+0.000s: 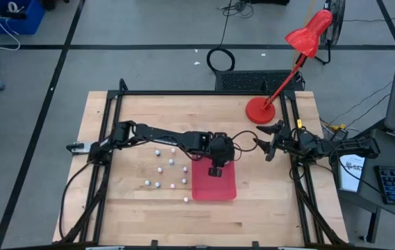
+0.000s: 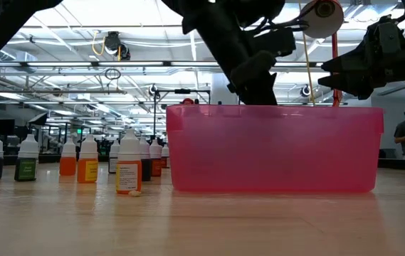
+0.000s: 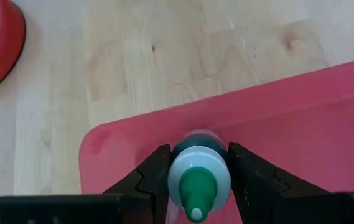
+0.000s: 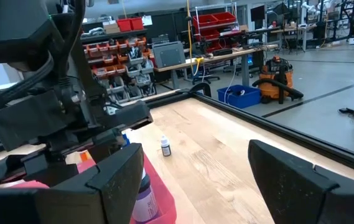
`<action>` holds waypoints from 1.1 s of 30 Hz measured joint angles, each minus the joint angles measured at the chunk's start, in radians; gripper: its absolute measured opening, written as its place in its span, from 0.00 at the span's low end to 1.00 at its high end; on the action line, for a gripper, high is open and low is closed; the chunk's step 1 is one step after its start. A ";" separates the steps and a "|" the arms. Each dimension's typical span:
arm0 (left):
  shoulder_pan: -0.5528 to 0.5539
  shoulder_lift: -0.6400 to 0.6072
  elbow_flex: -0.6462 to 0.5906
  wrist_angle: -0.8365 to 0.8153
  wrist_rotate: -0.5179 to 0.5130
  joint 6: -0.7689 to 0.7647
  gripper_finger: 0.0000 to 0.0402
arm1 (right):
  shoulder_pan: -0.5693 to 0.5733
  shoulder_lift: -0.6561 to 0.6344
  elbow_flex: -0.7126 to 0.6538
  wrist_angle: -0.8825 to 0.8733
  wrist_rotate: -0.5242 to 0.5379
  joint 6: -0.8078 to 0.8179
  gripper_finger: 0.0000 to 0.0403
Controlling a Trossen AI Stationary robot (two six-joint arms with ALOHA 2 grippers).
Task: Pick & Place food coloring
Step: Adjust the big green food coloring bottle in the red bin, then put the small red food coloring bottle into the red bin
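Placing step: left tool (image 3: 196,180) holds a green-tipped bottle (image 3: 196,183) over the red bin (image 1: 214,182).

Left tool's fingers clamp the bottle's sides, above the bin's 12 o'clock end. Remaining bottles (image 2: 128,171) stand on the counter (image 1: 135,208) at the bin's 9 o'clock. Right tool (image 1: 269,146) waits at the bin's 2 o'clock, fingers spread wide, empty. Judged next: lower into the bin, then release; dropping from height risks a bounce out.

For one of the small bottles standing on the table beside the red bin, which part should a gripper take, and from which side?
Take a standing bottle by its wider body, below the narrow cap, coming straight down from above. It stands upright with neighbours close, and the left gripper already holds a green-tipped bottle across its body.
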 joint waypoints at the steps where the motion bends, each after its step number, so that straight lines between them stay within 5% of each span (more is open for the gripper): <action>1: 0.000 0.001 0.000 0.011 -0.003 -0.001 0.36 | 0.000 0.000 0.000 0.000 0.000 0.000 0.69; 9: 0.000 0.002 0.000 0.082 -0.009 -0.002 0.55 | 0.000 0.000 0.000 0.000 0.000 0.000 0.69; 19: -0.006 -0.026 -0.001 0.026 -0.065 0.003 0.62 | 0.000 0.000 0.000 0.000 0.000 0.000 0.69; 25: -0.016 -0.180 0.000 -0.121 -0.250 -0.011 0.60 | 0.000 0.000 0.000 0.000 0.000 0.000 0.69; 33: 0.010 -0.359 0.000 -0.559 -0.227 -0.247 0.57 | 0.000 0.006 0.000 0.000 -0.001 0.000 0.69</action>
